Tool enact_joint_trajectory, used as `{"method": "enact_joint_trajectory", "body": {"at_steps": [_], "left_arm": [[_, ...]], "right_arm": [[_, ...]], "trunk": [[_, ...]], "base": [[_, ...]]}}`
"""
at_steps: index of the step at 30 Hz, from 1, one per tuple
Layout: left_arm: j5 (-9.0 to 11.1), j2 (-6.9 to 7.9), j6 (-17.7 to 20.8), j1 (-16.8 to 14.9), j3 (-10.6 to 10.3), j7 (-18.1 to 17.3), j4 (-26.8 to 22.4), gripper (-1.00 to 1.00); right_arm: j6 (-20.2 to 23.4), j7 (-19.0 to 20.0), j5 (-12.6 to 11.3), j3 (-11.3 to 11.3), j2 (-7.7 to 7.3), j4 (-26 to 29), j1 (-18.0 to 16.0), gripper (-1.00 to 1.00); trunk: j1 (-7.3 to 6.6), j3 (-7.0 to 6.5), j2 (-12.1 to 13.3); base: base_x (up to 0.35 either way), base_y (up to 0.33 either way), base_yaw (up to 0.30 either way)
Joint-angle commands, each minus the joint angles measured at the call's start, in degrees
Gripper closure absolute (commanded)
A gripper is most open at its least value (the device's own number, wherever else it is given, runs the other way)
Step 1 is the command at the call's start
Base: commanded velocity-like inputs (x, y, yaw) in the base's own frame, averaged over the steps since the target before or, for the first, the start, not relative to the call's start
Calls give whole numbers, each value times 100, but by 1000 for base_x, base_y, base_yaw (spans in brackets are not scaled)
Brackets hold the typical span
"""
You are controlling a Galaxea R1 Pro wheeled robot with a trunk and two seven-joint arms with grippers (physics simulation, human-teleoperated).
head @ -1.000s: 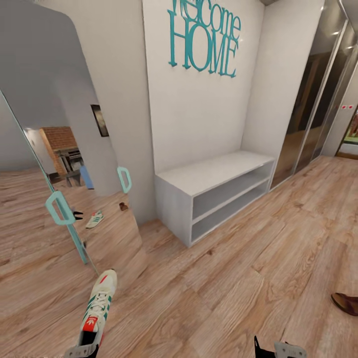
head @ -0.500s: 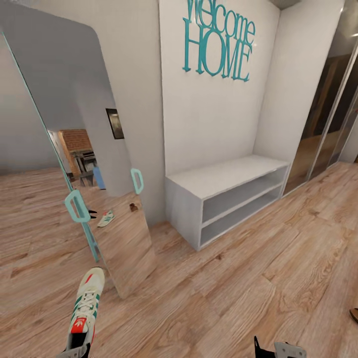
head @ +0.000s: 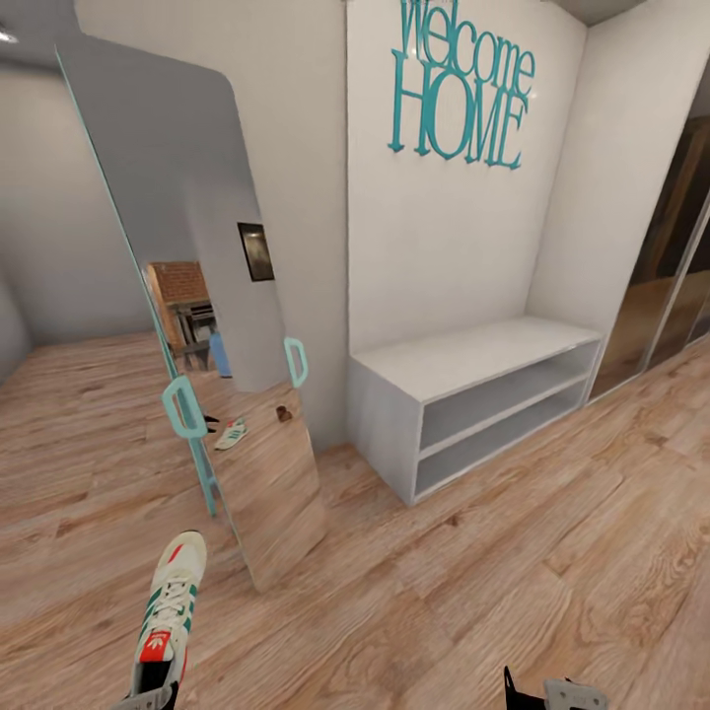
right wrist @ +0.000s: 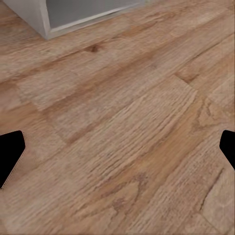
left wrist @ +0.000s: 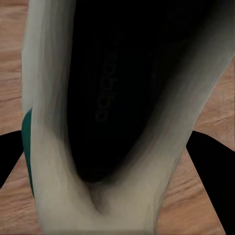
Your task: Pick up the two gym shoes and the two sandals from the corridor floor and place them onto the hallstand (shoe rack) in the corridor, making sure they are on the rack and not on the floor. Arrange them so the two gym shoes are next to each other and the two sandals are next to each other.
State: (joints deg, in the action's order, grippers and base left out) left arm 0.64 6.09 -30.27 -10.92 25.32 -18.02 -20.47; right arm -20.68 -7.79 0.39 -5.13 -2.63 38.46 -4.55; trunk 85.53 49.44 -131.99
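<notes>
One gym shoe [head: 170,611], white with green stripes and a red-orange tongue patch, hangs low over the corridor floor [head: 473,592] at the lower left of the head view. My left gripper [head: 148,698] is shut on its heel end. In the left wrist view the shoe's dark opening [left wrist: 112,98] sits between the black fingertips [left wrist: 10,156]. My right gripper [head: 552,694] is open at the lower right, with bare planks between its fingers [right wrist: 10,156]. The sandals are out of view, but the hallstand is in view.
A small white two-tier hallstand [head: 473,360] without upper shelves stands against the wall under a teal "Welcome HOME" sign [head: 459,89]. A tall leaning mirror [head: 197,325] with teal handles reflects the sneaker [head: 232,434] in my left gripper. Mirrored wardrobe doors [head: 680,247] line the right.
The camera has turned left, so the hallstand and sign have slid right in the picture. The brown sandal at the right edge has left the view. The shoe stays in my left gripper.
</notes>
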Motion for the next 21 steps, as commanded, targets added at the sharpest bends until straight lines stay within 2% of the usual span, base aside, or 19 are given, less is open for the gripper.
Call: {"method": "enact_joint_trajectory", "body": {"at_steps": [1,21], "left_arm": [[7,-3,-8,-6,44,-62,7,100],[17,3,-19,-6,50,-60,8,100]], "right_arm": [[-15,-17,5,3,-1,-3,-2,-100],[-15,-20,5,3,-1,-5,-2,-100]], "trunk": [[-1,-2,-2],[-1,-152,-2]], "base": [[0,0,155],[0,0,165]]}}
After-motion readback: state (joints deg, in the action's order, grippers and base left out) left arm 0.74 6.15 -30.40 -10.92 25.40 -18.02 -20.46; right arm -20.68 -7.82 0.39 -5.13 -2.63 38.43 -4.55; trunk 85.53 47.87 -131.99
